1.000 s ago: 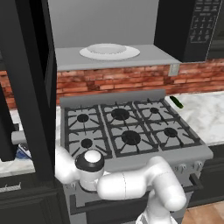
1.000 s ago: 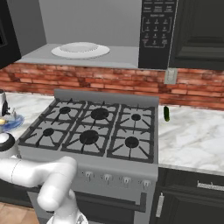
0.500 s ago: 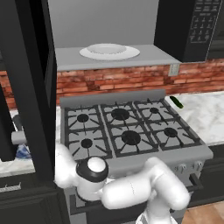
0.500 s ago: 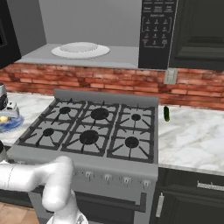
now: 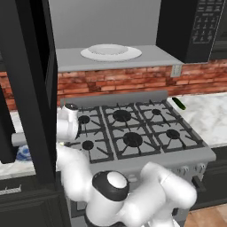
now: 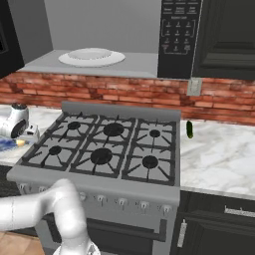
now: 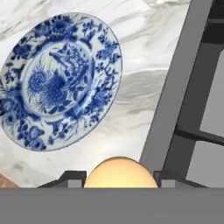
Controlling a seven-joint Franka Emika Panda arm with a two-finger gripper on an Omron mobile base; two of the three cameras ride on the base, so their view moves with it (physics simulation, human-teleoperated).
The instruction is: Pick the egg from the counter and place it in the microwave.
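egg point(image 7: 119, 172): we see it low in the hand view, sitting right between our two dark fingers point(image 7: 72, 179), over the pale tabletop point(image 7: 131, 105) and just beside the stove's edge point(image 7: 175, 87).
fingers: one tip stands at each side of the egg and close against it, so we judge they are gripping it; actual contact is cut off by the bottom of the view.
gripper point(image 6: 17, 127): we keep it left of the stove, above the tabletop, because that is where the egg lay.
plate point(image 7: 59, 81): blue and white, on the tabletop just past the egg; we approach from the stove side, so it stays clear of us.
microwave point(image 6: 114, 37): open above the stove, with its white plate point(image 6: 91, 56) bare; the egg needs a lift up and to the right to get there.
risk: a smooth oval may slip from a light pinch.
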